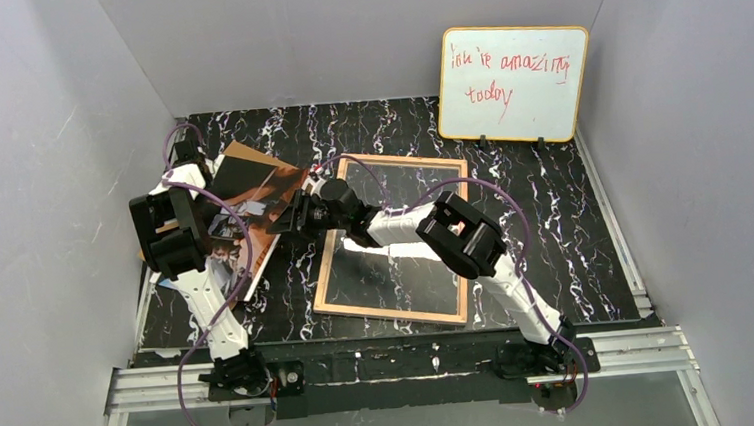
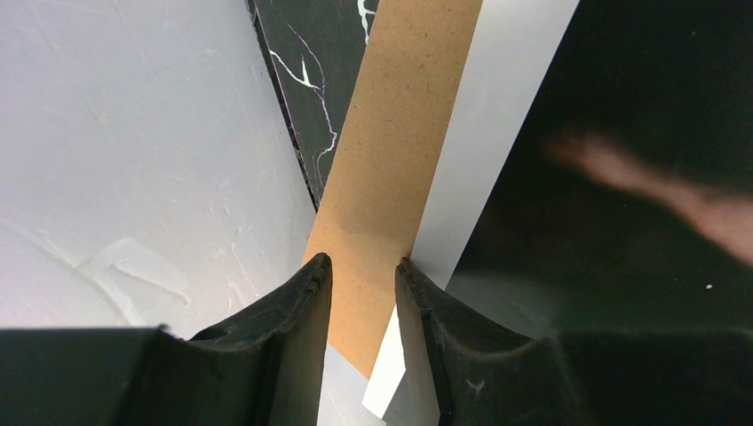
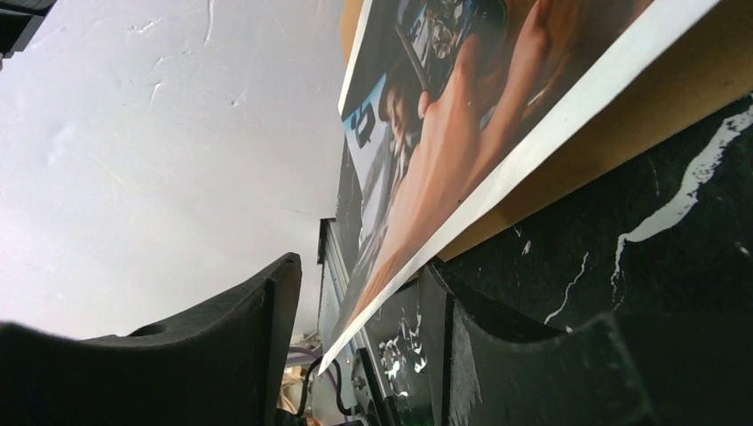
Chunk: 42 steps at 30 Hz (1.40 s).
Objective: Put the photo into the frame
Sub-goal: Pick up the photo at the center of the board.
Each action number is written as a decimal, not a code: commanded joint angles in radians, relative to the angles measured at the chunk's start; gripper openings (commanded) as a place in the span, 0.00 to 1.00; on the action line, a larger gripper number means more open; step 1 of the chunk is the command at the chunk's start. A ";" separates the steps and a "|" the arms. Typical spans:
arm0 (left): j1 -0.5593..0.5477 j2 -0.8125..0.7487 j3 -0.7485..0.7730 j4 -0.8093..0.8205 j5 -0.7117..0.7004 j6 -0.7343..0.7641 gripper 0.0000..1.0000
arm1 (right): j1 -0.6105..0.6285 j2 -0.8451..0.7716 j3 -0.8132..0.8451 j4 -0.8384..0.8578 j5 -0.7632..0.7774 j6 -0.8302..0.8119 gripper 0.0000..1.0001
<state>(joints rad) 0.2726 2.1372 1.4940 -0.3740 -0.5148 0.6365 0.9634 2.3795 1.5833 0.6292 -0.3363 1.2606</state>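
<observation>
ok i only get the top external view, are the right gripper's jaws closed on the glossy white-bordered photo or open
observer: Open. In the right wrist view the right gripper straddles the glossy white-bordered photo at its edge, unpinched.
operator: and the left one
observer: Left wrist view: the left gripper is narrowly open at the photo's white border.
operator: photo flush on its backing
observer: No, a strip of the plain brown backing board shows beside the border.
</observation>
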 commanded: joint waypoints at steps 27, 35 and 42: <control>0.051 -0.060 0.115 -0.451 0.324 -0.095 0.87 | -0.046 -0.191 -0.005 -0.189 0.134 -0.298 0.01; 0.050 -0.107 0.188 -0.531 0.426 -0.147 0.98 | -0.167 -0.658 0.036 -0.838 0.210 -0.786 0.01; 0.050 -0.146 0.101 -0.492 0.454 -0.153 0.98 | -0.185 -0.806 0.447 -1.493 0.551 -1.050 0.01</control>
<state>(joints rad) 0.3233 2.0727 1.6466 -0.8413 -0.1116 0.4965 0.7593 1.6157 1.8359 -0.4019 0.0071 0.4278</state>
